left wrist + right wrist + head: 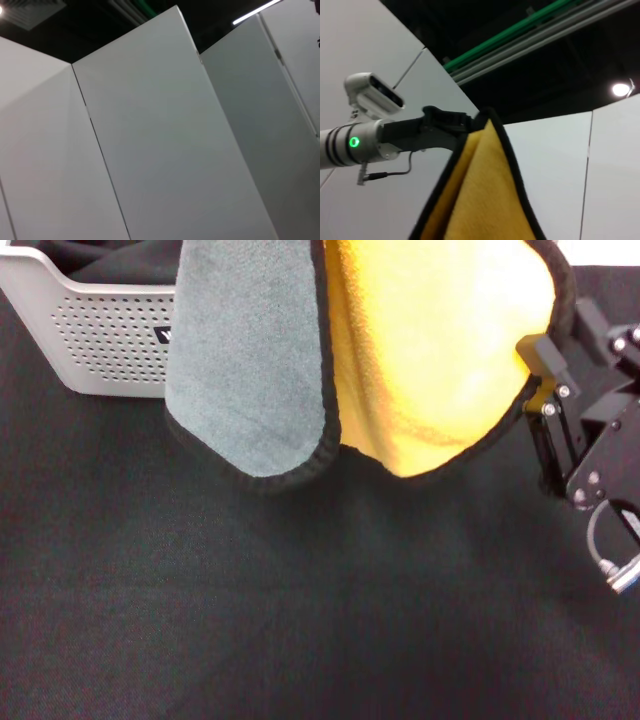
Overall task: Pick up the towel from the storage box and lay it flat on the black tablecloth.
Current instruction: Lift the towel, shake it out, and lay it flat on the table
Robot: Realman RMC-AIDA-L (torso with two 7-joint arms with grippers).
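Note:
The towel (pixel 420 350) hangs in the air above the black tablecloth (pixel 300 620), folded on itself, with its grey face (pixel 245 360) to the left and its yellow face to the right. My right gripper (pixel 543 375) is slightly open around the towel's black-trimmed right edge. In the right wrist view the towel (pixel 475 200) rises to a corner, where my left gripper (pixel 470 121) is shut on it. The left gripper is out of the head view. The storage box (pixel 100 335) stands at the back left, partly behind the towel.
A dark cloth (pixel 110 258) lies inside the storage box. White wall panels (pixel 160 150) fill the left wrist view. The towel's lowest edge hangs close above the tablecloth near the middle.

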